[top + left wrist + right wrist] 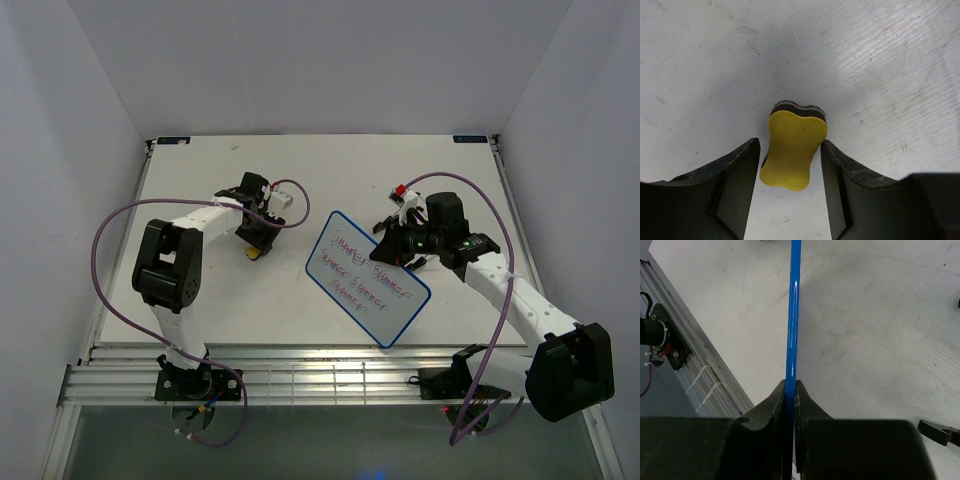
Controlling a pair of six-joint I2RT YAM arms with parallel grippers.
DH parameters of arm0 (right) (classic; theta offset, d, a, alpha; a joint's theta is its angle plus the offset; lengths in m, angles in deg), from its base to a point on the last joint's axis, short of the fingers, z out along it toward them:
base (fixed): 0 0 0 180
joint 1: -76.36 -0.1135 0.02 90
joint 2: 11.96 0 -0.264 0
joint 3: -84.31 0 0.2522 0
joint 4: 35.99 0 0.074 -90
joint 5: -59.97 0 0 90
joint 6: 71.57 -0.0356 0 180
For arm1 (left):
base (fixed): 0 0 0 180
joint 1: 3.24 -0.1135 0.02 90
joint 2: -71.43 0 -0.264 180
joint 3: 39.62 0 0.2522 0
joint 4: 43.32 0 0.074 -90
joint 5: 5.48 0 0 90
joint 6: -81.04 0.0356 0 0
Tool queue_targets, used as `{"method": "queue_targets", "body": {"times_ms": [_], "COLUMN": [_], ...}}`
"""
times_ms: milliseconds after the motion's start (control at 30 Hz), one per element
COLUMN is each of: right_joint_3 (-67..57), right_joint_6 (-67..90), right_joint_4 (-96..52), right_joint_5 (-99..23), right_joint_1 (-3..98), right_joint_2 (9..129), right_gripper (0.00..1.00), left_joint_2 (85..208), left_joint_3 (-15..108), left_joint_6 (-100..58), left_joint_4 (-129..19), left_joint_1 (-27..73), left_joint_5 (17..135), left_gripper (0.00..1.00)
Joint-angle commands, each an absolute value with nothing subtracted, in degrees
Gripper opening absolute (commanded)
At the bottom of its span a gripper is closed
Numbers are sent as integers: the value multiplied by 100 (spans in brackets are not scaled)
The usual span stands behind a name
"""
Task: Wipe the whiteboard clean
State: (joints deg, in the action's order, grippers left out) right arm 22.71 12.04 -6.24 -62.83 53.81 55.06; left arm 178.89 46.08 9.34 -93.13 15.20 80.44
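Note:
The whiteboard (366,278), white with a blue rim and red-purple handwriting, sits tilted in the middle of the table. My right gripper (398,243) is shut on its right edge; in the right wrist view the blue rim (793,315) runs edge-on out from between my closed fingers (776,400). A small yellow sponge with a dark underside (792,147) lies on the table left of the board, also seen from above (256,251). My left gripper (790,170) is open and straddles it, fingers on both sides, not touching.
The white table (250,310) ends at a slatted metal front rail (300,380). White walls enclose the left, back and right. Purple cables loop off both arms. A small black part (939,431) lies at the right in the right wrist view.

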Motion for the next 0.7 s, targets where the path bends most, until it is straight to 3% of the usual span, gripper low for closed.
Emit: {"method": "queue_targets", "body": {"times_ms": [0, 267, 467, 567, 600, 667], "right_joint_3": [2344, 2361, 2370, 2379, 2379, 2379], "right_joint_6": [1483, 1474, 1474, 1483, 1466, 1474], "right_joint_4": [-852, -861, -870, -887, -887, -905], "right_joint_5": [-6238, -6238, -6238, -6229, -6229, -6220], "right_joint_1": [5342, 5342, 5333, 5333, 5333, 5333], "right_joint_2": [5554, 5571, 5563, 5571, 5571, 5589], "right_gripper": [8, 8, 8, 8, 8, 8], "left_joint_2": [17813, 17707, 17830, 17866, 17848, 17769], "left_joint_3": [4744, 4770, 4761, 4796, 4823, 4875], "left_joint_6": [906, 870, 862, 792, 783, 608], "left_joint_4": [-9347, -9338, -9338, -9356, -9364, -9338], "left_joint_1": [1478, 1478, 1478, 1487, 1487, 1487], "left_joint_5": [7986, 7960, 7916, 7890, 7855, 7880], "left_gripper": [62, 50, 49, 39, 32, 30]}}
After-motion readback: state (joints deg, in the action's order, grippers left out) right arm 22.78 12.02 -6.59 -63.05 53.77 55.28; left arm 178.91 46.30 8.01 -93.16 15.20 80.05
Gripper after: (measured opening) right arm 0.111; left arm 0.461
